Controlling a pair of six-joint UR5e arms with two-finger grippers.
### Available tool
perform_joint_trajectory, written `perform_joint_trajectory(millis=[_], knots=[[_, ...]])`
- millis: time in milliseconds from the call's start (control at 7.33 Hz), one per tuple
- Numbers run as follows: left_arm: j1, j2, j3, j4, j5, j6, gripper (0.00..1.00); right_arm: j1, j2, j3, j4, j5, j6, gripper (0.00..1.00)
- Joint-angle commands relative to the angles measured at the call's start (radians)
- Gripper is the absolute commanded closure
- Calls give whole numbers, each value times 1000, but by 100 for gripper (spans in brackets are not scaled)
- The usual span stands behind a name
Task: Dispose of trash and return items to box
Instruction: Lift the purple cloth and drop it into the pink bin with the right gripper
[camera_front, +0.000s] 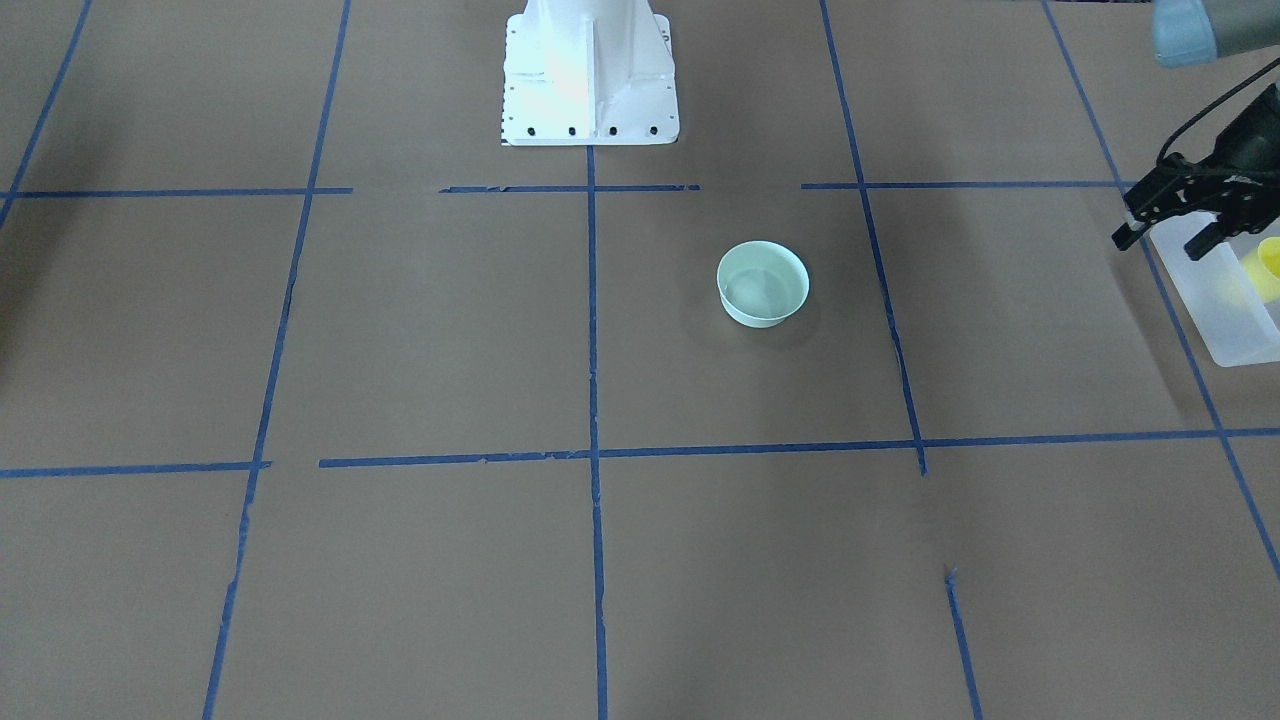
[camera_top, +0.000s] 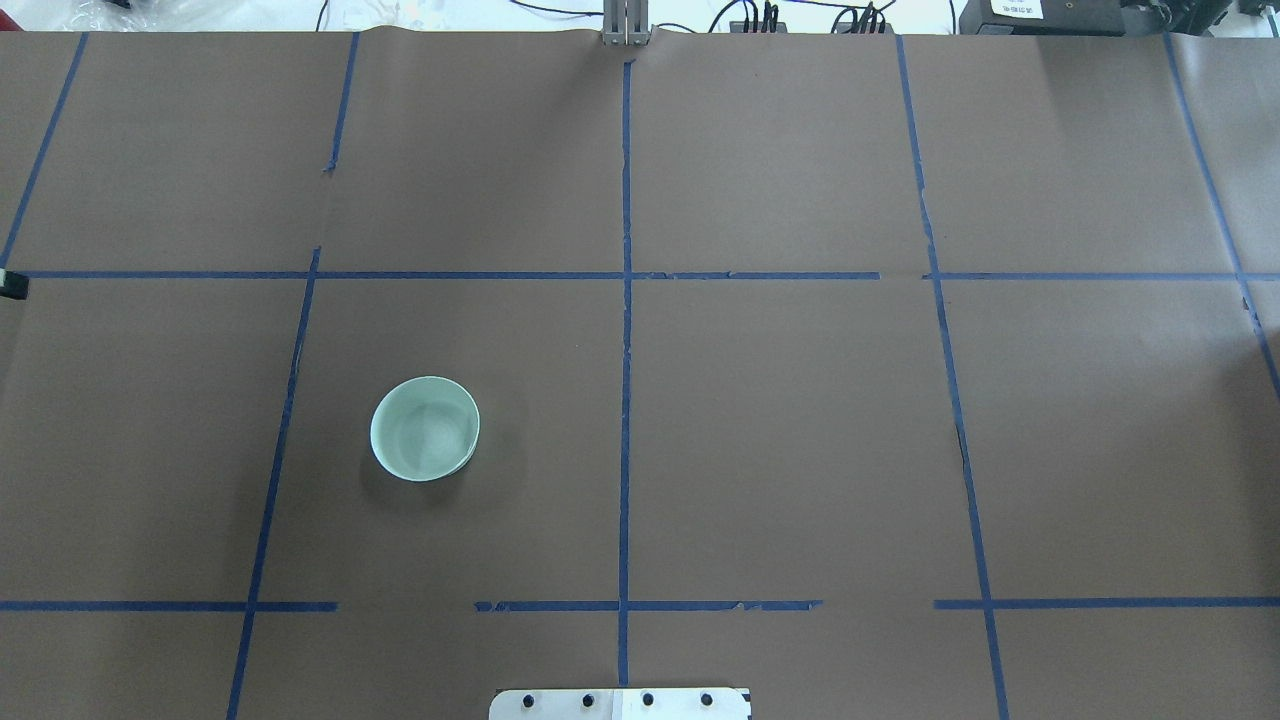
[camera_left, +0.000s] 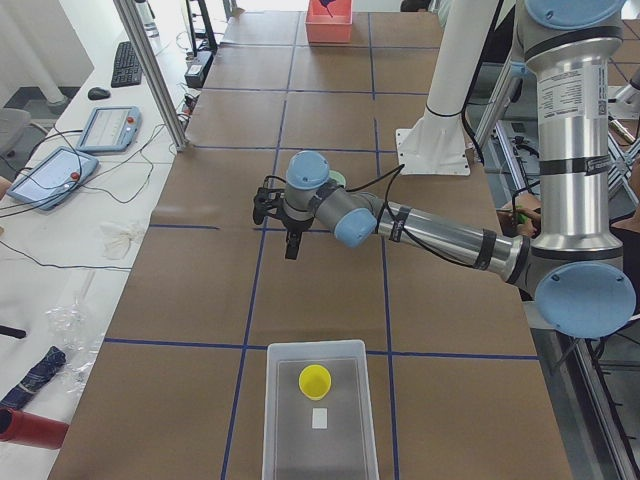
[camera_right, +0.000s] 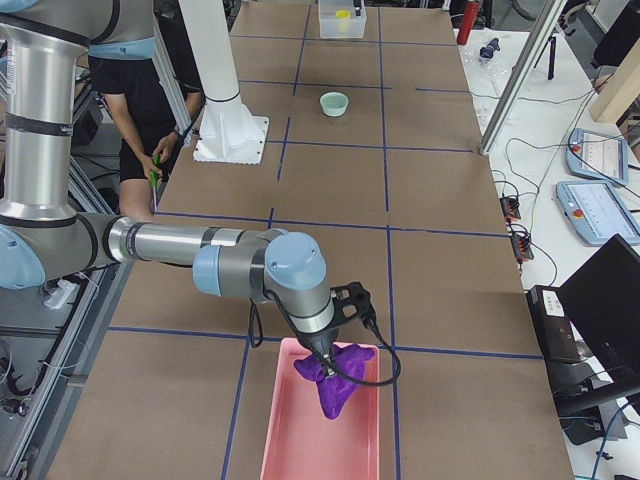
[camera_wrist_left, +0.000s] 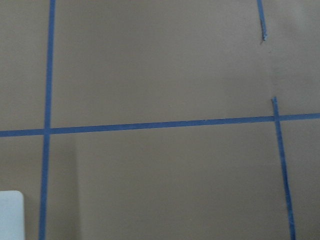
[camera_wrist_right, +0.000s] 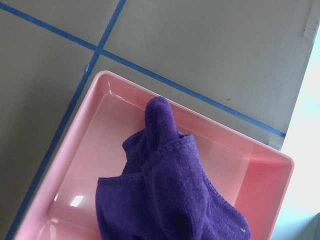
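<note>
Note the left gripper (camera_front: 1165, 240) near a corner of the box (camera_front: 1238, 348), jaws wide and empty; the yellow cup (camera_front: 1272, 266) lies inside the box. The right gripper (camera_right: 329, 362) grips a purple cloth.

Each arm is built from silver tubes joined by grey housings with pale blue round caps: left arm (camera_left: 440, 235), right arm (camera_right: 170, 243). Black bands are fitted at the tube ends. The jaws are black; a black cable (camera_right: 395, 355) is looped from each wrist. The white base (camera_front: 590, 75) is ribbed, its flange lined with dark screws.
</note>
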Motion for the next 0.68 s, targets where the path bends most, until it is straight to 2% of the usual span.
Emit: perform_joint_trajectory(millis=[0, 136, 273, 545], knots=[[155, 0, 1, -154, 44, -238, 0, 20, -2, -165, 183, -2, -19, 100], [221, -8, 1, -191, 88, -323, 0, 20, 3, -199, 200, 0, -11, 95], [238, -31, 1, -191, 90, -357, 0, 20, 18, -200, 200, 4, 13, 1], [276, -54, -3, -191, 107, -402, 0, 17, 44, -181, 187, 17, 175, 0]])
